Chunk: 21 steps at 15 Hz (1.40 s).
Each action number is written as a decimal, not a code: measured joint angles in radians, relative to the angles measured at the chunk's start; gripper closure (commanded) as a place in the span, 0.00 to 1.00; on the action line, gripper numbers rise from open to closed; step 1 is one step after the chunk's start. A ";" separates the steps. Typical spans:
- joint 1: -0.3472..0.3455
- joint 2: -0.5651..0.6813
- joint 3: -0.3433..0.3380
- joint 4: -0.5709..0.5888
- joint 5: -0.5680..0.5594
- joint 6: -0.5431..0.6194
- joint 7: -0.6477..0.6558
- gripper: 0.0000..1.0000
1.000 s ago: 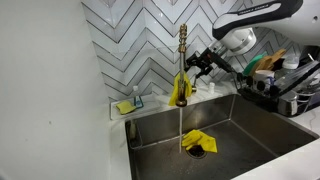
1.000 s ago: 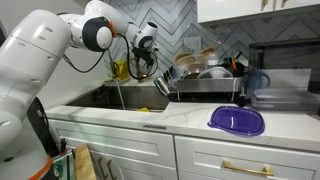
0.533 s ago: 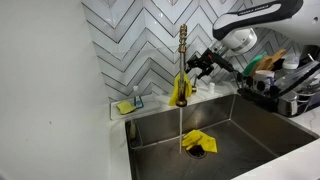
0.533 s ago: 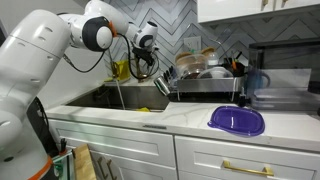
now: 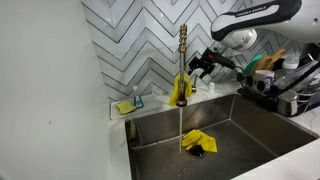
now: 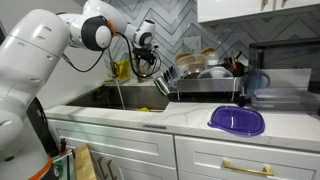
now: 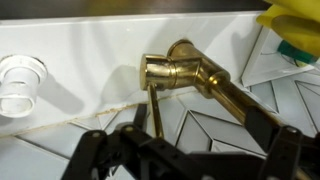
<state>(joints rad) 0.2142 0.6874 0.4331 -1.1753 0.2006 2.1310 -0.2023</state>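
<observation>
A brass faucet (image 5: 182,55) stands behind the sink, and a thin stream of water (image 5: 181,125) runs from it. In the wrist view its brass base (image 7: 185,72) and thin lever handle (image 7: 152,108) fill the middle. My gripper (image 7: 205,150) is open; its black fingers (image 7: 130,140) straddle the wall just beside the faucet base, with the lever near one finger and not gripped. It shows in both exterior views (image 5: 203,63) (image 6: 143,62), close to the faucet's side.
A yellow cloth (image 5: 198,141) lies in the steel sink (image 5: 250,125). A yellow rag (image 5: 181,92) hangs at the faucet. A sponge holder (image 5: 130,104) sits nearby. A loaded dish rack (image 6: 205,75) and a purple lid (image 6: 237,120) stand on the counter.
Almost nothing: the gripper has crept slightly downward beside the faucet. The water still runs.
</observation>
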 measured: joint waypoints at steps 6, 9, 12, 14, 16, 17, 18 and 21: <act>0.013 0.018 0.006 -0.003 0.001 0.133 -0.031 0.00; 0.013 0.021 0.007 -0.003 0.005 0.133 -0.033 0.00; 0.009 0.022 0.010 -0.002 0.006 0.083 -0.033 0.00; 0.005 0.021 0.013 0.003 0.007 0.039 -0.033 0.00; -0.002 0.021 0.023 0.011 0.019 0.001 -0.035 0.00; -0.004 0.020 0.028 0.013 0.024 -0.007 -0.038 0.00; -0.006 0.020 0.032 0.014 0.030 -0.012 -0.043 0.00; -0.015 0.020 0.046 0.015 0.058 -0.018 -0.076 0.00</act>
<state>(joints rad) 0.1990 0.7076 0.4793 -1.1608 0.2587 2.1135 -0.2787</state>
